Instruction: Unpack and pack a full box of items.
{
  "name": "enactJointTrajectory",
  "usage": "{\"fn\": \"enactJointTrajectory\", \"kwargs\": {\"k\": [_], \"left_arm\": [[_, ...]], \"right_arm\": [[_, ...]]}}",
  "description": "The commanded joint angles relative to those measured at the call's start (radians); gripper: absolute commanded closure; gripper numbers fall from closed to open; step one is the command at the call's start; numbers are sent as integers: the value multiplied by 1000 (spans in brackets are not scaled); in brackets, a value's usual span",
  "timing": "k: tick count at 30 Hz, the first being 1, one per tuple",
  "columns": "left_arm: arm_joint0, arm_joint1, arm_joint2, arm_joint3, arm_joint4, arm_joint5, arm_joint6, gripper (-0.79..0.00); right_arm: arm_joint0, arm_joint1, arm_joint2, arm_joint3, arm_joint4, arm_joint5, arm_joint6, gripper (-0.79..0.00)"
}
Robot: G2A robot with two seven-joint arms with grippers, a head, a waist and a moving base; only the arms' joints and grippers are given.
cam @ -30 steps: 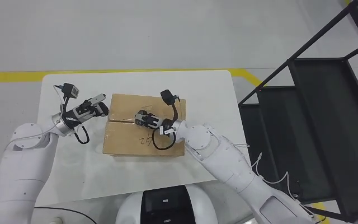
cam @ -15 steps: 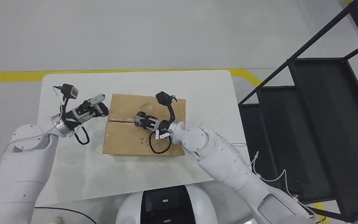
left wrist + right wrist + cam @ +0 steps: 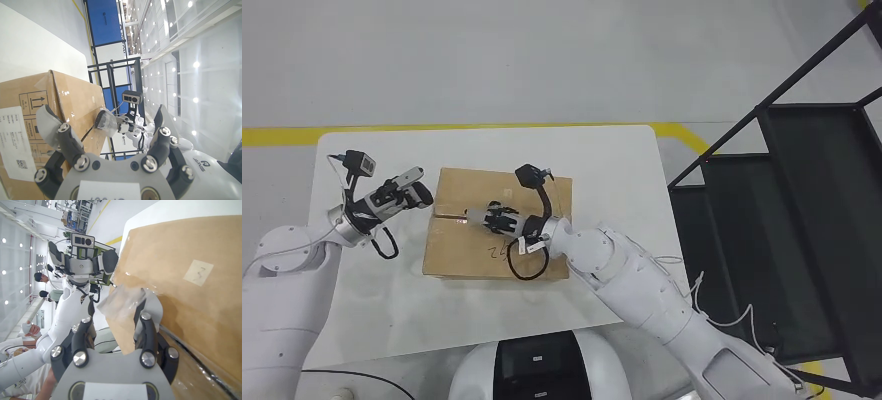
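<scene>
The brown cardboard box [image 3: 457,245] sat in the middle of the white counter [image 3: 607,160] with its flaps down. The job therefore looked to be at its very start, with the seal to come off before anything could be unpacked. The right gripper [image 3: 482,214] lay low over the lid on the centre seam [image 3: 447,212]. It was opening around a crumpled strip of clear packing tape [image 3: 121,302], part of it raised off the cardboard and the other end seemingly attached near the box's short end. The left gripper [image 3: 420,192] hung just beside that short end, level with the top edge, its fingers spread wide and grasping nothing. Whether a pad touched the cardboard could not be told.

To do this step well, the pull probably needed to stay low and run straight along the seam, at a steady pace rather than a jerk. Film this thin looked likely to stretch, tear or slip from the pads, so a firm pinch mattered. The box seemed free to slide or tip under the pull, so the released gripper would have done best bracing the short end. Its fingers should have stayed clear of the tape's path — contact there risked the sticky side catching them. Only with the seam fully bare would the flaps have been worth lifting
</scene>
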Motion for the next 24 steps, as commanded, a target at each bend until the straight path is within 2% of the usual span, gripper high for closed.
{"fn": "enactJointTrajectory", "kwargs": {"k": [1,9,16,24], "left_arm": [[4,1,-3,-5,0,-1,1,-785],[17,3,-17,-18,1,-5,8,-785],[24,4,-22,-26,3,-4,12,-785],[25,3,-19,-30,3,-5,13,-785]], "right_arm": [[-7,2,10,-22,9,-18,9,-785],[-47,19,74,-116,40,-67,72,-785],[-94,47,149,-162,-14,-12,178,-785],[-127,69,214,-173,-95,1,212,-785]]}}
